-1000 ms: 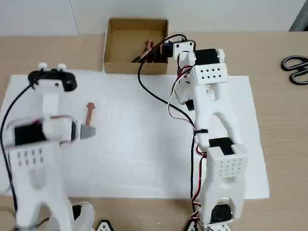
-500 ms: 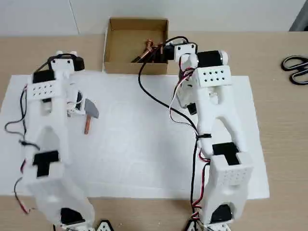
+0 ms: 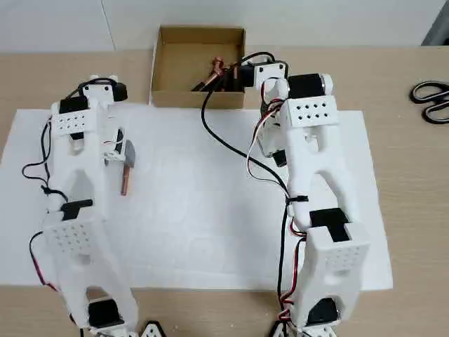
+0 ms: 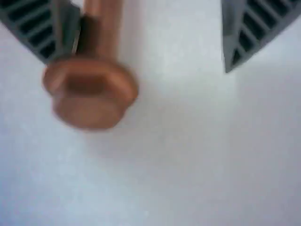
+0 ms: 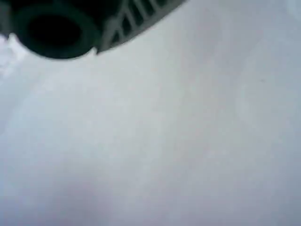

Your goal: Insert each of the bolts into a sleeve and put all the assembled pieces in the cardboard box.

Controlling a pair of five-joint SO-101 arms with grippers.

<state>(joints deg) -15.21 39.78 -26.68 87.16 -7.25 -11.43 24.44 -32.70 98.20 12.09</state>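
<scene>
Left arm: 1 s ago it was folded back near its base, with the gripper short of the bolt. 0.5 s ago it had swung out over the left side of the sheet, and it has barely moved since.

Left gripper now sits right over the bolt and is spread wide. In the wrist view the fingers stand well apart. The bolt shaft runs up just beside 1 finger, not clamped, and the hex head sticks out past the tips.

The bolt lies flat on the sheet. It lies where it did 1 s ago and 0.5 s ago.

Right arm: practically unchanged across all 3 frames, parked just in front of the box. Right gripper holds a black sleeve above the sheet, open end toward the camera, tight against a ribbed finger.

The box is on the table at the far edge of the sheet. It has assembled pieces piled in its right half, same as before.

Scissors are at the far right, well apart.
</scene>
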